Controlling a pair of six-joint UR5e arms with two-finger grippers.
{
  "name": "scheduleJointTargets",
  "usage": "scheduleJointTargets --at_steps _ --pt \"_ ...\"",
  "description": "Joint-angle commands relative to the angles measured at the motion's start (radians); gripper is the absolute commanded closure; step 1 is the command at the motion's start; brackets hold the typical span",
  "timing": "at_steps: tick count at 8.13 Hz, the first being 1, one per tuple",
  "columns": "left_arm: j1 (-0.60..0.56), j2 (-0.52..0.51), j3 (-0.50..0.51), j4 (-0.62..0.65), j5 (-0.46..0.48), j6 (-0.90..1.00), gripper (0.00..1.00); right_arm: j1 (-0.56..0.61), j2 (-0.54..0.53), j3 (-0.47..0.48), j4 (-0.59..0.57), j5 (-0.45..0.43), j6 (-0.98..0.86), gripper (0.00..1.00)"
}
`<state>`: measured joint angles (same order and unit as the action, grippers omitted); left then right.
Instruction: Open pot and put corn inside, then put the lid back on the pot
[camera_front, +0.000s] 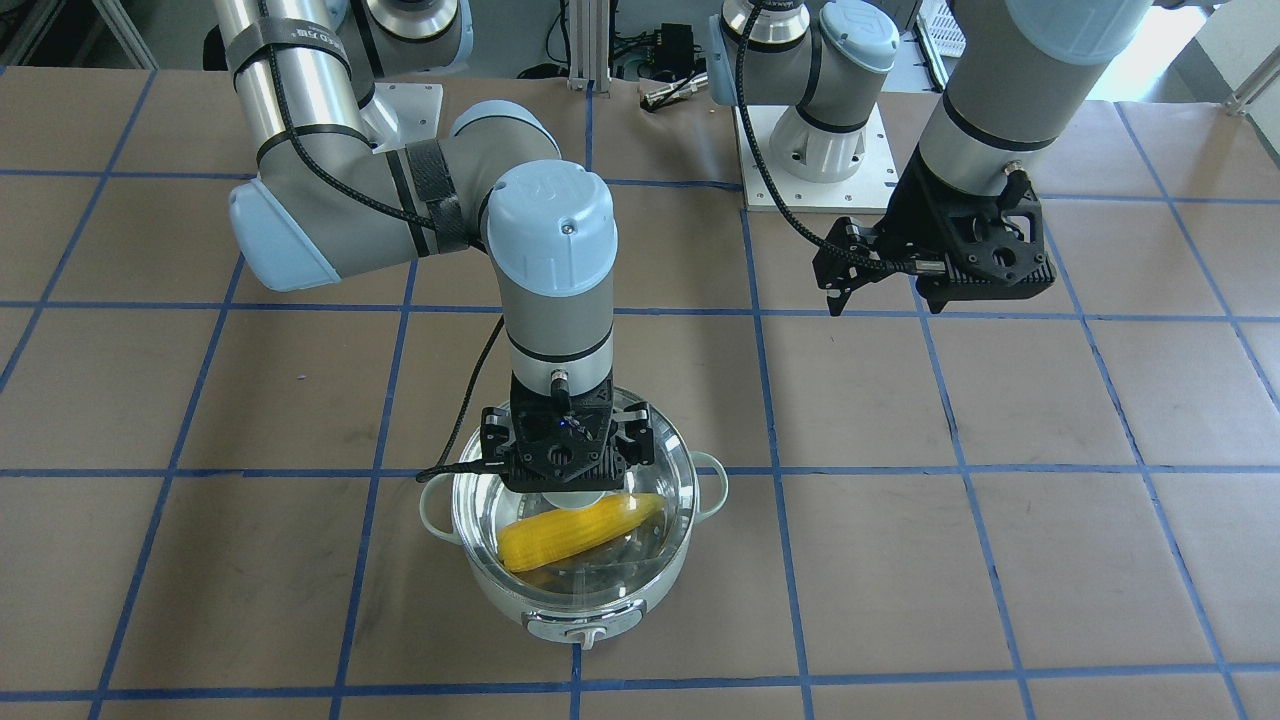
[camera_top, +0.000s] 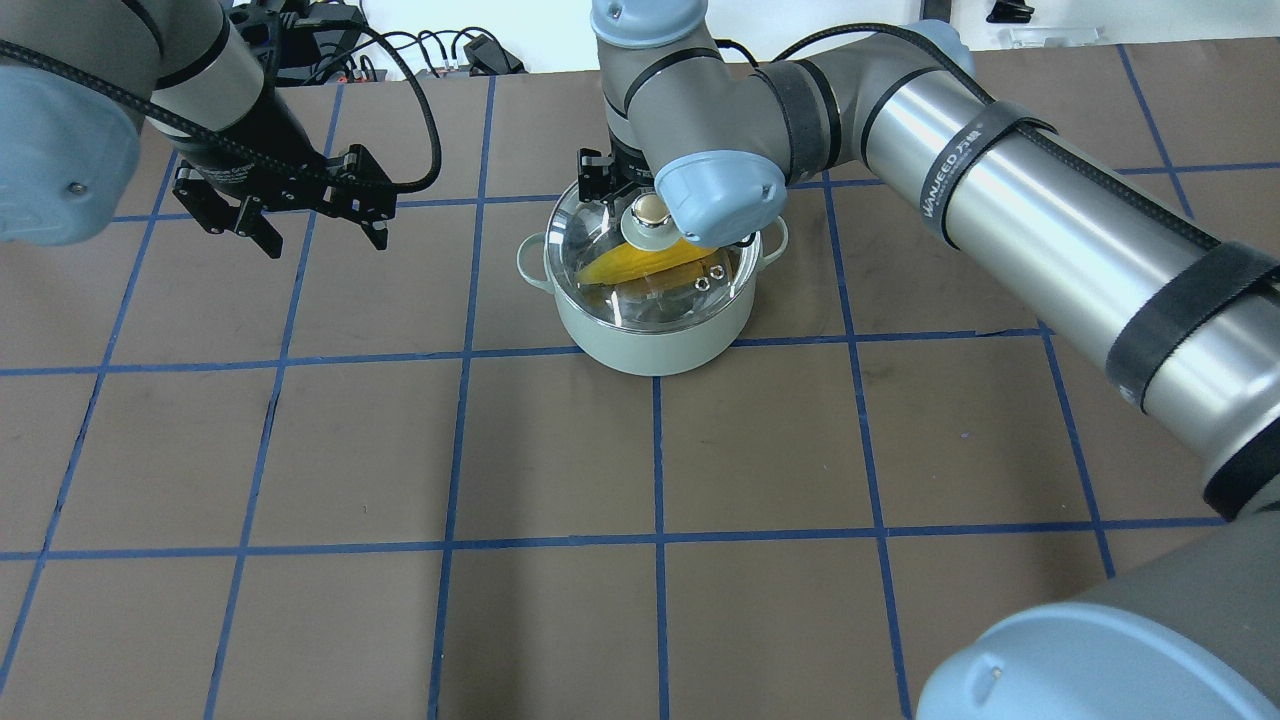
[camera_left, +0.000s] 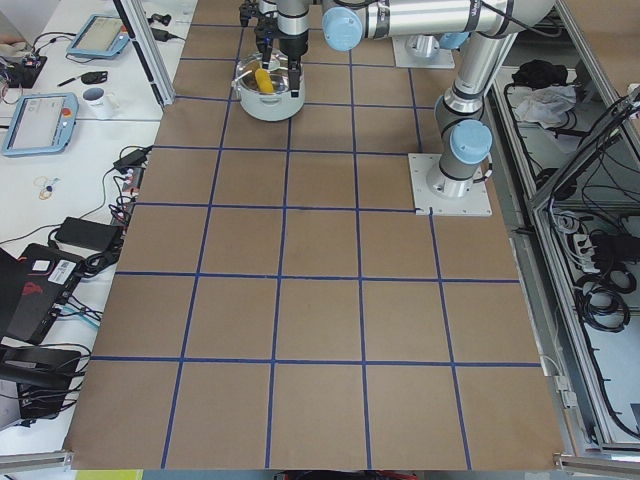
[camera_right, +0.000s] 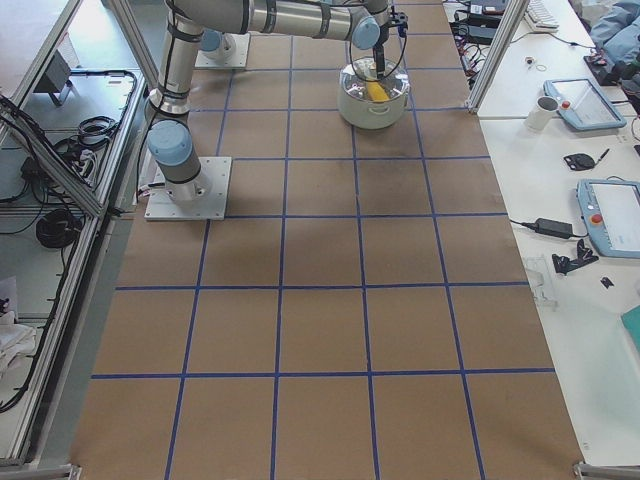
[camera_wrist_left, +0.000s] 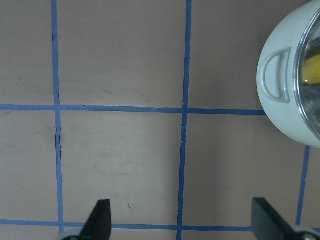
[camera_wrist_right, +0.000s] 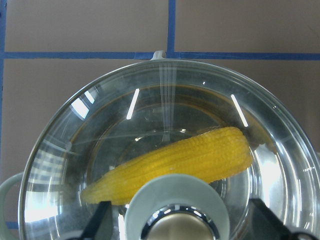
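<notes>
Brown table taped in blue squares carries the pot, with the lid seated on it and the corn lying inside under the glass. Right gripper sits over the knob, jaws apart either side of it. Left gripper hangs well apart from the pot, jaws apart.

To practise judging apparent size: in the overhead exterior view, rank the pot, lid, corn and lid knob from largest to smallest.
1. pot
2. lid, nearly as wide as the pot, so a close call
3. corn, partly hidden
4. lid knob
</notes>
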<state>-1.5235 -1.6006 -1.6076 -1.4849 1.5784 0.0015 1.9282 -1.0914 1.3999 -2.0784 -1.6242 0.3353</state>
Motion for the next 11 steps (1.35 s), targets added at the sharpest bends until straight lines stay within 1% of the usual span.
scheduleJointTargets --at_steps 1,2,3,4,5,7,8,9,10,11 --pt "0.0 -0.001 0.0 0.0 0.0 0.0 0.0 -0.002 -0.005 0.001 0.001 0.0 -0.002 0.0" --pt "-0.001 -0.001 0.0 0.009 0.0 0.0 0.0 -0.012 -0.021 -0.001 0.004 0.001 -0.007 0.0" --pt "-0.001 -0.001 0.002 0.011 0.005 0.0 0.0 -0.035 -0.062 0.001 0.024 0.003 -0.025 0.0" --pt "-0.001 0.001 0.002 0.012 0.002 0.0 0.0 -0.064 -0.117 0.004 0.117 0.001 -0.057 0.0" --pt "-0.001 0.01 0.003 0.012 0.0 0.0 0.0 -0.095 -0.187 0.031 0.18 -0.003 -0.111 0.0" --pt "-0.006 0.024 0.011 0.012 0.0 0.002 0.0 -0.174 -0.333 0.146 0.201 -0.002 -0.252 0.0" --pt "-0.009 0.025 0.011 0.012 -0.001 0.0 0.0 -0.211 -0.396 0.154 0.292 0.001 -0.306 0.0" --pt "-0.009 0.027 0.011 0.012 -0.001 0.0 0.0 -0.251 -0.436 0.154 0.366 0.001 -0.368 0.0" --pt "-0.009 0.027 0.012 0.012 -0.001 0.002 0.0 -0.29 -0.456 0.154 0.401 0.009 -0.402 0.0" --pt "-0.009 0.028 0.012 0.012 -0.003 0.002 0.0 -0.328 -0.482 0.156 0.435 0.056 -0.416 0.0"
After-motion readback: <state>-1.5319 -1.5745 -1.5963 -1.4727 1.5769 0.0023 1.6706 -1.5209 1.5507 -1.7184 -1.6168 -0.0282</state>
